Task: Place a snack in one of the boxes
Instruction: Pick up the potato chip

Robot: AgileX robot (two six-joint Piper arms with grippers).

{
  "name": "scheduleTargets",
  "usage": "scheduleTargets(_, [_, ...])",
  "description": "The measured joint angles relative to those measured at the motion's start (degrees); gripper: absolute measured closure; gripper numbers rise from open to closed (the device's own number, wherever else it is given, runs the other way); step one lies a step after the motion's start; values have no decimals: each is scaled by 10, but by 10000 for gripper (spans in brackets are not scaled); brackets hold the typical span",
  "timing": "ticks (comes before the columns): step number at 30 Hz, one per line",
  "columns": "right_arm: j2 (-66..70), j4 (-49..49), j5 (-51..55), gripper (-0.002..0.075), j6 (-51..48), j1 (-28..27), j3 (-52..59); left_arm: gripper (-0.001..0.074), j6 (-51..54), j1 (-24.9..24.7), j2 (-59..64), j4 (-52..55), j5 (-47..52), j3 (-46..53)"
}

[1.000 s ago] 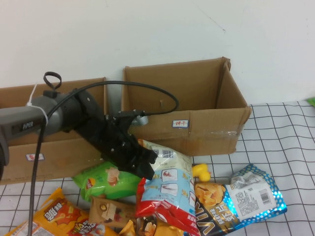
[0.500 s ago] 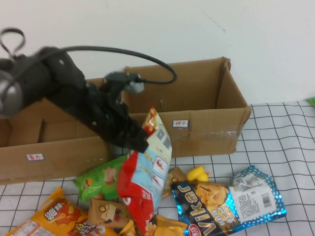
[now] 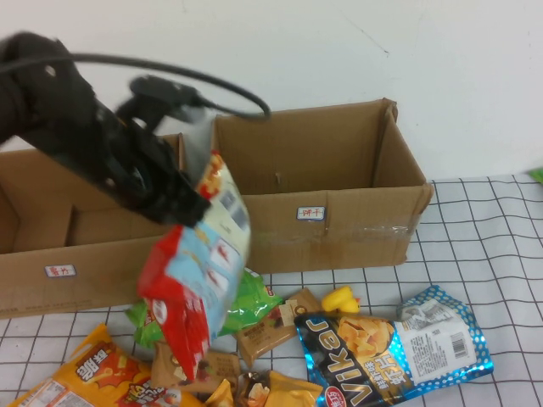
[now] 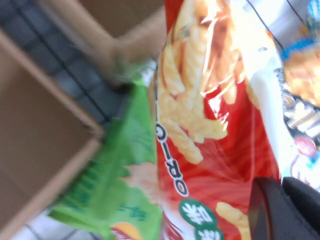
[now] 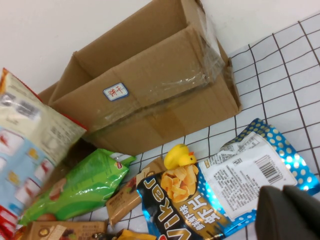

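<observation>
The snack (image 3: 197,271), a puffy cream and pale blue bag with a red end, hangs tilted in the air in front of the boxes. My left gripper (image 3: 195,206) is shut on its upper end. The bag's red lower end dangles above the pile on the table. In the left wrist view its red printed face (image 4: 210,125) fills the frame beside my left gripper (image 4: 282,200). The low, wide brown box (image 3: 102,259) with a small white label stands open at the left, behind and beside the bag. My right gripper (image 5: 290,212) is shut and empty, held in the air short of the blue-black Vikar bag (image 5: 215,195).
A taller taped box (image 3: 339,220) stands at centre right. On the checked cloth lie a green chip bag (image 3: 246,301), the Vikar bag (image 3: 390,343), a yellow duck (image 3: 342,298), an orange bag (image 3: 102,377) and brown packets (image 3: 267,326).
My left arm has lifted the snack off the pile and carried it up and to the left, toward the low box. The green bag and brown packets beneath are now uncovered.
</observation>
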Motion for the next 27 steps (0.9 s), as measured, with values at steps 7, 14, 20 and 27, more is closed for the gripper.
scheduleTargets(7, [0, 0, 0, 727, 0, 0, 0, 734, -10, 95, 0, -24, 15, -90])
scheduleTargets(14, [0, 0, 0, 727, -1, 0, 0, 735, -14, 206, 43, -109, 6, -219])
scheduleTargets(20, [0, 0, 0, 727, -2, 0, 0, 736, 10, 243, 120, -161, 47, -255])
scheduleTargets(27, [0, 0, 0, 727, -2, 0, 0, 736, 107, 234, 127, -134, 135, -255])
